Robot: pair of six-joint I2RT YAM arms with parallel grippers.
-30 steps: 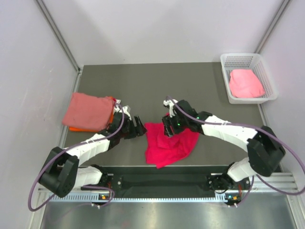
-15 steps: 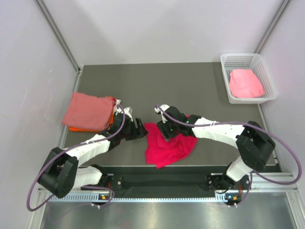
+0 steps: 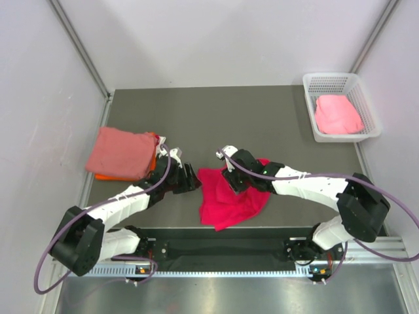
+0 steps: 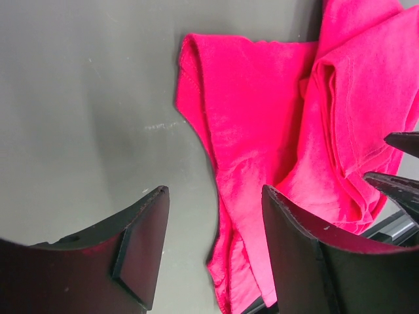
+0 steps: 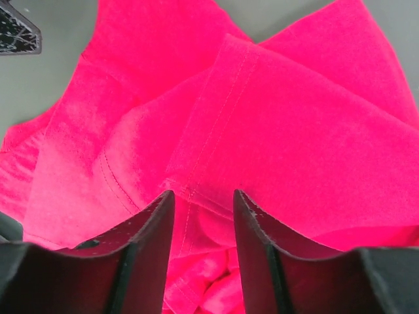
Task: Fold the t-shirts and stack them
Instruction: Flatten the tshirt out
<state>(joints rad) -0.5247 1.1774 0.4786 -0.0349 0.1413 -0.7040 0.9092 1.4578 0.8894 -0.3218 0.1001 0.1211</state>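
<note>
A bright crimson-pink t-shirt (image 3: 230,197) lies crumpled at the table's front middle. My left gripper (image 3: 193,181) is low at its left edge. In the left wrist view this gripper (image 4: 215,191) is open, and the shirt's edge (image 4: 255,131) runs between its jaws. My right gripper (image 3: 234,186) is on the shirt's upper part. It (image 5: 203,194) is open, astride a stitched fold of the shirt (image 5: 275,118). A folded dusty salmon t-shirt (image 3: 121,152) lies on an orange t-shirt (image 3: 103,176) at the left. A light pink t-shirt (image 3: 337,114) sits in the basket.
The white mesh basket (image 3: 334,81) stands at the back right corner. White walls close in the table on three sides. A metal rail (image 3: 229,248) with both arm bases runs along the near edge.
The right gripper has shifted left and settled lower on the shirt, and its jaws have narrowed. The left gripper has edged toward the shirt's left edge, and its jaws have narrowed too.
</note>
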